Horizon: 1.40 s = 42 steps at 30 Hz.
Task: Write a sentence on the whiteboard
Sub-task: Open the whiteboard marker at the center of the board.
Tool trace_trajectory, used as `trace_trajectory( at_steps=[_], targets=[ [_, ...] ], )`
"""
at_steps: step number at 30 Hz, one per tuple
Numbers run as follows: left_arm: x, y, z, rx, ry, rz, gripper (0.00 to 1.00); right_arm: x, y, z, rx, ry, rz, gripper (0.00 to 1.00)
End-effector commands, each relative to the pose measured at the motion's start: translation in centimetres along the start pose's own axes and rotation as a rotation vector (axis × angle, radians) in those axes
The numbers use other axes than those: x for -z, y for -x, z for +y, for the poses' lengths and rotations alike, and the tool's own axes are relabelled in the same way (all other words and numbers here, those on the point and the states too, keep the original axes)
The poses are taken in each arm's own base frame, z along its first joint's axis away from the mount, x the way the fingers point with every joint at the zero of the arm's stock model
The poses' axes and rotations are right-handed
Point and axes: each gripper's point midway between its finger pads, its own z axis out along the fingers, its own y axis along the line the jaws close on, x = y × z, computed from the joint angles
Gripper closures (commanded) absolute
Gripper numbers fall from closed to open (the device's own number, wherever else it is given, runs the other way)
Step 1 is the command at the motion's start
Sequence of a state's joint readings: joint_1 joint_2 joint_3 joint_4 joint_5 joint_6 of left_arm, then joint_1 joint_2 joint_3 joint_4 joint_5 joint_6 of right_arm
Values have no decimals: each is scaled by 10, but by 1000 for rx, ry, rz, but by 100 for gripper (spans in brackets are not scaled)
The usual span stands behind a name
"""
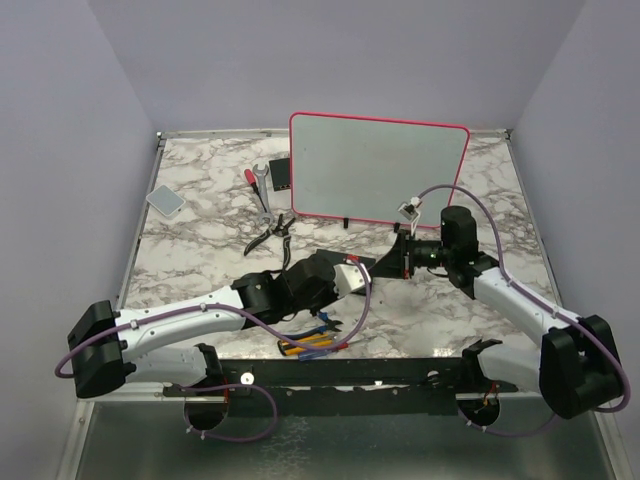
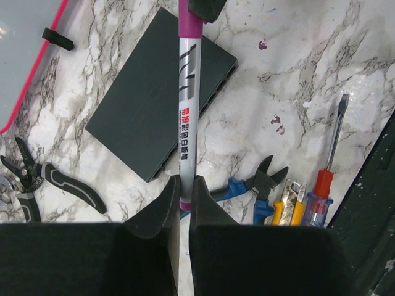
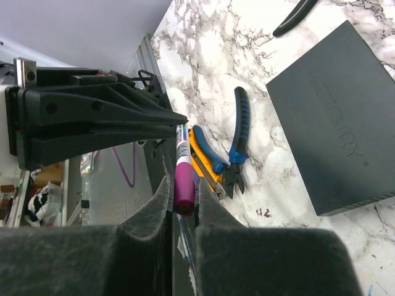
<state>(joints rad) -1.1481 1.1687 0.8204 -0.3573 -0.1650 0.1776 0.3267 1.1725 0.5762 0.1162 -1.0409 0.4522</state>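
The whiteboard point(image 1: 380, 168) stands upright at the back middle, pale grey with a pink-red frame; its corner also shows in the left wrist view point(image 2: 24, 55). I see no lettering of the sentence on it. A marker point(image 2: 187, 92) with a white barrel and magenta cap hangs above the table between both grippers. My left gripper point(image 2: 185, 188) is shut on the barrel's rear end. My right gripper point(image 3: 184, 188) is shut on the magenta cap point(image 3: 184, 182). In the top view the two grippers meet in front of the board, left point(image 1: 357, 275) and right point(image 1: 393, 263).
A flat black slab point(image 2: 154, 98) lies under the marker. Blue cutters point(image 2: 259, 182), a yellow knife point(image 2: 287, 203) and a red screwdriver point(image 2: 327, 166) lie near the front rail. Black pliers point(image 1: 270, 232), a wrench point(image 1: 262, 190), a small black box point(image 1: 283, 173) and a grey pad point(image 1: 165, 200) lie left.
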Motion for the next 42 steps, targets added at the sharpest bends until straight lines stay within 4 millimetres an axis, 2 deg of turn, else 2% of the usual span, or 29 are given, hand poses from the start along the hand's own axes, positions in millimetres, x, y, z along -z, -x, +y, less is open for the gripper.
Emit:
trace_trajectory(
  at_steps=[1, 2, 3, 4, 6, 9, 11, 14, 17, 20, 26, 31, 35, 38, 42],
  targets=[
    [9, 11, 4, 36, -6, -43, 68, 0, 12, 5, 65, 2, -72, 100],
    [12, 15, 8, 58, -1, -63, 45, 1, 14, 4, 71, -10, -92, 100],
    [16, 21, 13, 88, 1, -89, 28, 1, 18, 4, 81, -19, -117, 100],
    [21, 29, 19, 126, 2, -128, 19, 2, 21, 4, 88, -23, -145, 100],
    [34, 47, 36, 228, 0, -234, 8, 4, 32, 10, 107, -18, -211, 100],
    [62, 79, 67, 407, -15, -445, 2, 10, 50, 30, 134, 36, -314, 100],
    [84, 104, 92, 550, 0, -609, 1, 14, 61, 48, 149, 101, -373, 100],
    [111, 132, 108, 714, -45, -796, 1, 22, 75, 79, 183, 229, -429, 100],
    [135, 154, 113, 836, -133, -967, 1, 29, 84, 104, 209, 339, -459, 100],
    [148, 169, 105, 865, -255, -1043, 1, 33, 94, 117, 233, 402, -486, 100],
    [140, 171, 90, 886, -369, -994, 1, 37, 107, 132, 280, 451, -520, 100],
    [132, 169, 84, 909, -412, -956, 1, 33, 113, 132, 297, 430, -513, 100],
    [125, 169, 82, 913, -436, -919, 2, 25, 116, 122, 289, 368, -477, 100],
    [118, 168, 79, 908, -444, -871, 8, 22, 117, 120, 300, 334, -458, 100],
    [112, 164, 81, 895, -411, -822, 22, 20, 116, 115, 298, 300, -423, 100]
  ],
)
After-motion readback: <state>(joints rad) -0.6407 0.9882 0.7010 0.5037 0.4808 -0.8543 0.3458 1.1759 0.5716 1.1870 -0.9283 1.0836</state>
